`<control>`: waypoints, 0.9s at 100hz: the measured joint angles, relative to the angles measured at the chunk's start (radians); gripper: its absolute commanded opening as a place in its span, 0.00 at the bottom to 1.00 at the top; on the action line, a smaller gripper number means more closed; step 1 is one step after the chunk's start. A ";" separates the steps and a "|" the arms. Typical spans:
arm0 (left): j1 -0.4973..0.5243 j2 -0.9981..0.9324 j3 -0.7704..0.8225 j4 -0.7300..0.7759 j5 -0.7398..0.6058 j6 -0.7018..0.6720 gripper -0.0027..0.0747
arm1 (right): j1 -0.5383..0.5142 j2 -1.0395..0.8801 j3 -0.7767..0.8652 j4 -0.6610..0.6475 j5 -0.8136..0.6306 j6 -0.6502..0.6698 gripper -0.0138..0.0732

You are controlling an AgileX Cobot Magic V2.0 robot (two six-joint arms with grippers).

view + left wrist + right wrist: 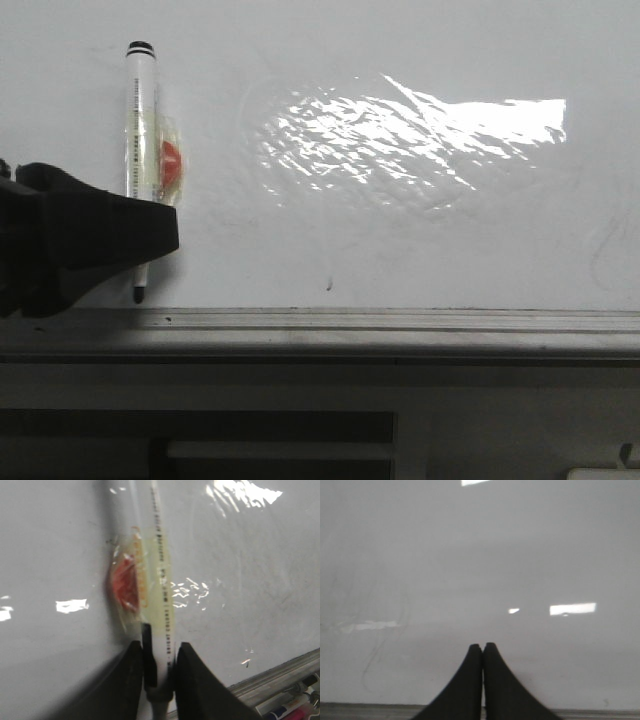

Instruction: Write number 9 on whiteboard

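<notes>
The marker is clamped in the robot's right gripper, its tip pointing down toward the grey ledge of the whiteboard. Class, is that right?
Not quite: the left gripper holds the marker, as the left wrist view shows. Its tip does point toward the ledge of the whiteboard.

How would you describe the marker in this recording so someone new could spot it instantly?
Start at the whiteboard that fills the front view, then go to its left side, above the grey ledge. There the left tool, black, is closed on the marker, a white-barrelled pen standing upright with its dark tip pointing down. A red-orange patch under clear tape on its barrel sets it apart.
</notes>
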 measured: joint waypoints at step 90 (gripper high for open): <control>0.000 -0.056 -0.002 0.633 0.052 0.065 0.01 | 0.771 0.491 -0.432 0.000 0.156 -0.141 0.60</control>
